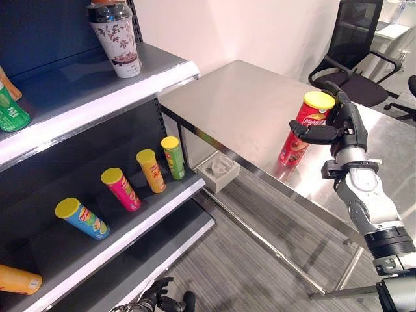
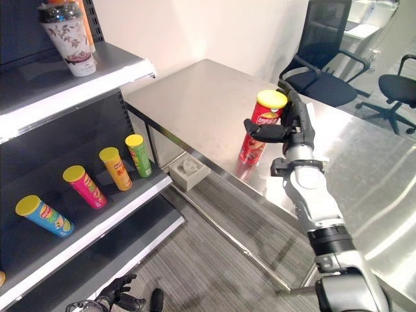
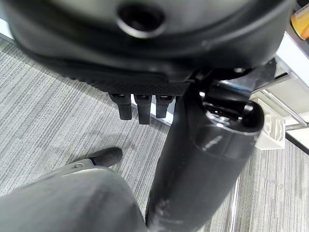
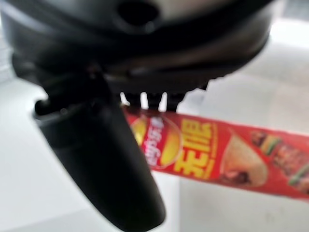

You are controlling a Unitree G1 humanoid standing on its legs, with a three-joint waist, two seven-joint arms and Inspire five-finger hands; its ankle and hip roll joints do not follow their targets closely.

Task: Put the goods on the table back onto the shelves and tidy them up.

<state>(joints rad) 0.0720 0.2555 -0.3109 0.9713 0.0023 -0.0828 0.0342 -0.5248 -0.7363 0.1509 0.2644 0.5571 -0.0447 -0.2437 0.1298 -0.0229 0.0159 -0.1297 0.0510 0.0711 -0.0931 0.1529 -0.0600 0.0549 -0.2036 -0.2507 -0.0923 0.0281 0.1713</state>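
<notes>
One red crisp can [image 1: 301, 132] with a yellow lid stands upright on the steel table [image 1: 240, 104], near its front edge, at about three o'clock in the left eye view. The right hand [image 1: 342, 127] is at the can's upper part: its thumb reaches across the front of the can just below the lid and its fingers are curved around the far side, but the hand is not yet clasped on the can, which rests on the table top. In the right wrist view the thumb crosses in front of the red can and the fingertips show beyond it. The left hand [image 3: 145, 104] hangs low, at about six o'clock in the eye views, over the grey carpet [image 1: 247, 273]; its wrist view shows the fingers pointing down, fairly straight, with nothing in them. At nine o'clock stands the shelf unit [image 1: 97, 97]. Its middle shelf carries a row of leaning crisp cans: a green can [image 1: 173, 157], an orange can [image 1: 151, 170], a pink can [image 1: 121, 188] and a blue can [image 1: 82, 218], all with yellow lids. On the upper shelf, at eleven o'clock, stands a tall patterned cup [image 1: 117, 38]. A small white box [image 1: 219, 172] sits on the floor under the table, and black office chairs [image 1: 354, 49] stand beyond it at one o'clock.
</notes>
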